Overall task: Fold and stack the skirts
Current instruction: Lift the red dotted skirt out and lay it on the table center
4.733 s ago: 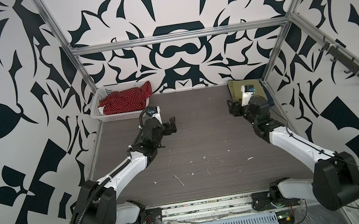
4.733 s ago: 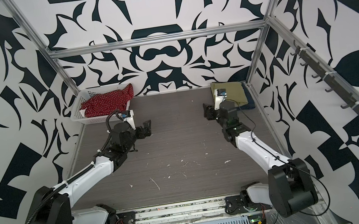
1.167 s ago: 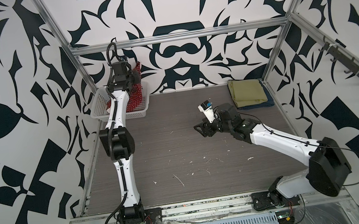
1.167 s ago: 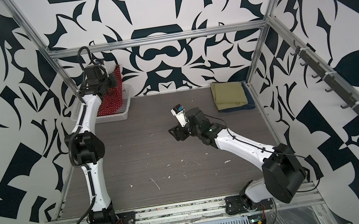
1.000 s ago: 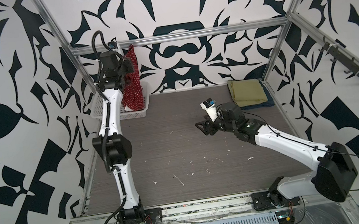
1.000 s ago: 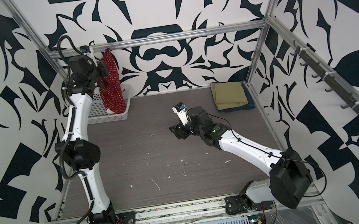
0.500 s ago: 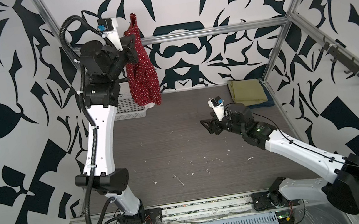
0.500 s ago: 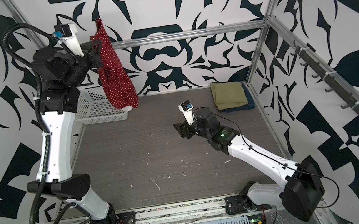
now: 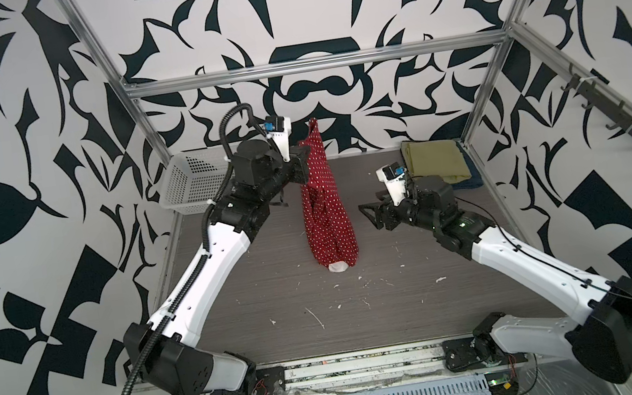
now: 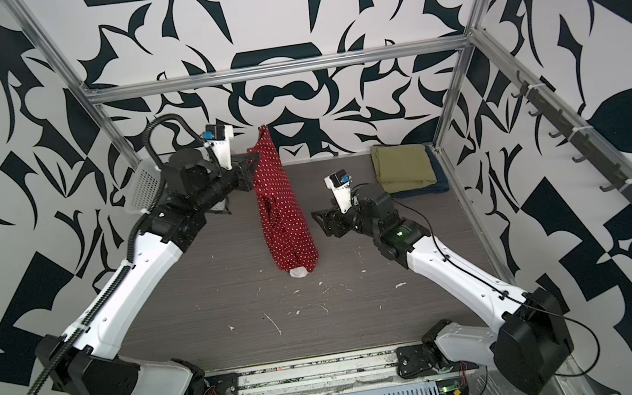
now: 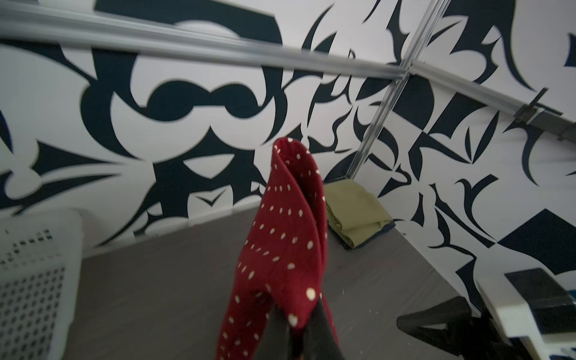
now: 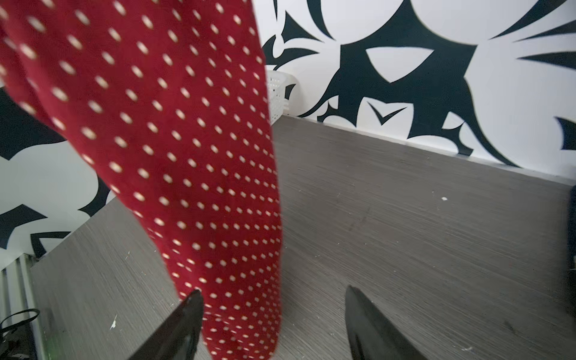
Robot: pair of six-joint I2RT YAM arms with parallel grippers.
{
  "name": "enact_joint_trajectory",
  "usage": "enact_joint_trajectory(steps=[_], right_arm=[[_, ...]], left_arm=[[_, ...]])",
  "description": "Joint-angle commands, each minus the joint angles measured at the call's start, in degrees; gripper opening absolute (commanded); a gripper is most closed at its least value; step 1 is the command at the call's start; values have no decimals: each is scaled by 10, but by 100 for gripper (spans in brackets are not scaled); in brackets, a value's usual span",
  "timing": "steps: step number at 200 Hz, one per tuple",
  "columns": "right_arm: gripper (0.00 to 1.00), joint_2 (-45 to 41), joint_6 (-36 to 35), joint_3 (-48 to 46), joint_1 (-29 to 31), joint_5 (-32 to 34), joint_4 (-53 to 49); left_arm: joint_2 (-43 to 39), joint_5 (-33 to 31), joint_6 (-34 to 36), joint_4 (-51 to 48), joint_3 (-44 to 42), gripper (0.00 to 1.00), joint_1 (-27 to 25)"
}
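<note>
The red skirt with white polka dots [image 9: 326, 205] [image 10: 285, 211] hangs long and narrow over the middle of the table, its lower end down at the table top. My left gripper [image 9: 304, 158] [image 10: 252, 166] is shut on its top corner, and the left wrist view shows the cloth [image 11: 280, 233] pinched between the dark fingers [image 11: 296, 330]. Just right of the skirt's lower half, my right gripper [image 9: 368, 211] [image 10: 319, 220] [image 12: 273, 291] is open, apart from the cloth [image 12: 187, 140]. At the back right, the olive-green skirt [image 9: 432, 155] [image 10: 402, 165] [image 11: 352, 212] lies folded on the dark blue denim one [image 9: 469, 182] [image 10: 433, 189].
A white perforated basket [image 9: 190, 178] [image 10: 142, 185] [image 11: 31, 265] stands in the back left corner with nothing showing inside. The grey table [image 9: 278, 296] carries small white flecks. Metal frame posts and patterned walls close in the sides and back.
My left arm lifted the red skirt out of the basket, swung it high, then brought it rightward and down over the table's middle. My right gripper drew slightly back and stayed open.
</note>
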Motion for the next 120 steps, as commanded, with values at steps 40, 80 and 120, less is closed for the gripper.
enact_joint_trajectory(steps=[40,80,120], right_arm=[[75,70,60,-36,-29,-64,132],[75,88,78,-43,-38,-65,150],[75,72,3,-23,-39,-35,33]], left_arm=[[141,-6,2,69,36,1,-7],[336,-77,135,-32,307,85,17],[311,-111,123,-90,324,100,17]])
